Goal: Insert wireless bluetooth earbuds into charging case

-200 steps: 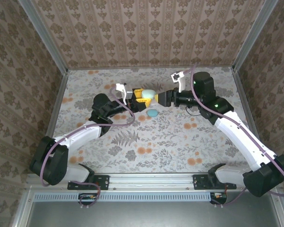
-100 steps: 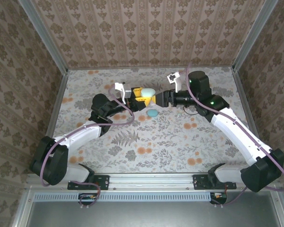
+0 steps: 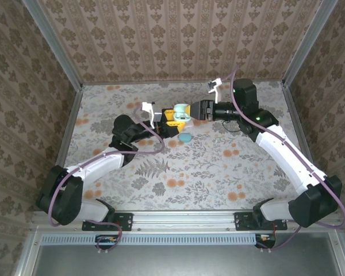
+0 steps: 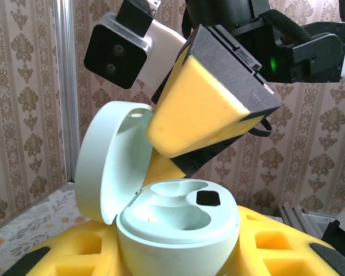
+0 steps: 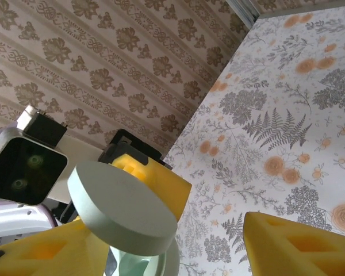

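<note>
My left gripper (image 3: 174, 118) is shut on the pale mint charging case (image 3: 181, 110), held above the table. In the left wrist view the case (image 4: 178, 233) sits between my yellow pads (image 4: 75, 259) with its lid (image 4: 106, 167) swung up to the left. Its wells are empty, and the earbuds are hidden from me. My right gripper (image 3: 191, 110) is open at the case, one yellow finger (image 4: 207, 109) hanging just over the open wells. In the right wrist view the lid (image 5: 123, 210) lies between that gripper's (image 5: 161, 230) spread fingers, close to the left one.
A small teal pebble-shaped piece (image 3: 186, 137) lies on the floral table (image 3: 218, 172) just in front of the two grippers. Patterned walls with metal rails (image 3: 69, 126) close in the table on the left, right and back.
The right gripper has risen, turned and moved toward the back, up to the held case and round its raised lid. The left gripper and the case have stayed about where they were.
</note>
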Robot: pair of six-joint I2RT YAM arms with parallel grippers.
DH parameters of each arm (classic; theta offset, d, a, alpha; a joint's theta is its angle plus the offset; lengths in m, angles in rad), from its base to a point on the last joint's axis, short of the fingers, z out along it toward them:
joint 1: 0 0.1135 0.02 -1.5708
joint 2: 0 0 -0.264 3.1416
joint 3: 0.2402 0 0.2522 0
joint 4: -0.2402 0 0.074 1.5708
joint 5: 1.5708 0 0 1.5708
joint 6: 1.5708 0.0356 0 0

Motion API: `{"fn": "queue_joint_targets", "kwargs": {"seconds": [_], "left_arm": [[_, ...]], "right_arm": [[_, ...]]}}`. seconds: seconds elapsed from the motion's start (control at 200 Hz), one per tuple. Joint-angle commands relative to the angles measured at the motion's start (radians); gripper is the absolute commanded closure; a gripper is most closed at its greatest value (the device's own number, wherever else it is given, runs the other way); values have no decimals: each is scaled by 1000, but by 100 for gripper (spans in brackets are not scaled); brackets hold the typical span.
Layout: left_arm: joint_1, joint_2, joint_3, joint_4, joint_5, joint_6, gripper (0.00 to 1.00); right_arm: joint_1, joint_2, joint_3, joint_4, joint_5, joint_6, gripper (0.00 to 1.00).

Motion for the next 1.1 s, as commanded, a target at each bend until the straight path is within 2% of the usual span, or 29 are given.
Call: {"fn": "queue_joint_targets", "kwargs": {"seconds": [0.0,0.26,0.475,0.905,1.095], "left_arm": [[-5,-11,-11,67,25,38,75],[-6,-17,-29,95,-9,45,75],[-5,-21,-35,90,-59,45,75],[-5,-24,-33,105,-77,28,75],[-5,-26,-33,105,-81,32,75]], "right_arm": [[-3,16,32,15,39,17,36],[-3,23,60,-3,44,57,35],[-3,-24,27,25,-44,37,34],[-3,-59,-23,0,0,14,33],[-2,-46,-18,-7,-20,39,33]]}}
